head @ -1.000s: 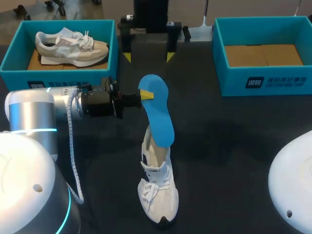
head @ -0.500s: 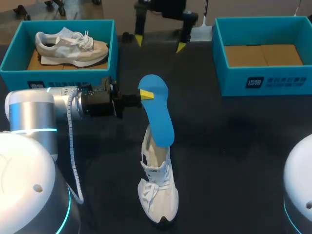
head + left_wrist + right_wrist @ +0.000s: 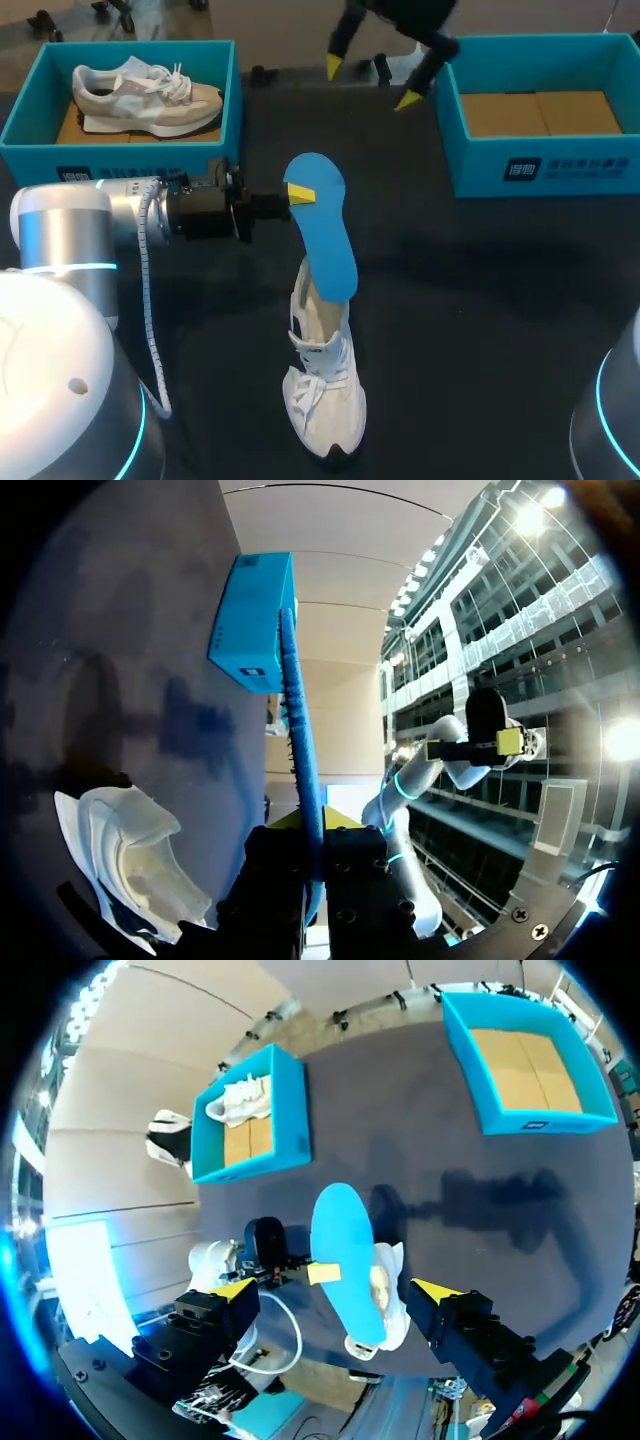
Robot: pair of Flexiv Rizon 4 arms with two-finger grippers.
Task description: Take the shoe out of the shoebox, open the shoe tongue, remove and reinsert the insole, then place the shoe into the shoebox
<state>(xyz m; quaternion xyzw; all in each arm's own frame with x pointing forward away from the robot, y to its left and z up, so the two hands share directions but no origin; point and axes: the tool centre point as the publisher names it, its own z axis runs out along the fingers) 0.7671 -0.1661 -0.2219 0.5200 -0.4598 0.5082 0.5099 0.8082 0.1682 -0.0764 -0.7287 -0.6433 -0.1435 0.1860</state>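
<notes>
Over the last second the right tool (image 3: 372, 83), fingers apart and empty, has swung up and away toward the empty shoebox (image 3: 470, 160) at the far side of the worktop (image 3: 490, 310). The left tool (image 3: 298, 194) has not budged and stays clamped on one end of the blue insole (image 3: 328, 240), held over the white shoe (image 3: 325, 395) lying mid-worktop. With the insole out and the right arm drawn clear, reinsertion looks to be next.

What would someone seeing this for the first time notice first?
The blue insole, pinched near one end by the left gripper, reaches down to the white shoe at the middle of the table. The right gripper hangs open at the far edge, between the left shoebox and the right shoebox.
</notes>
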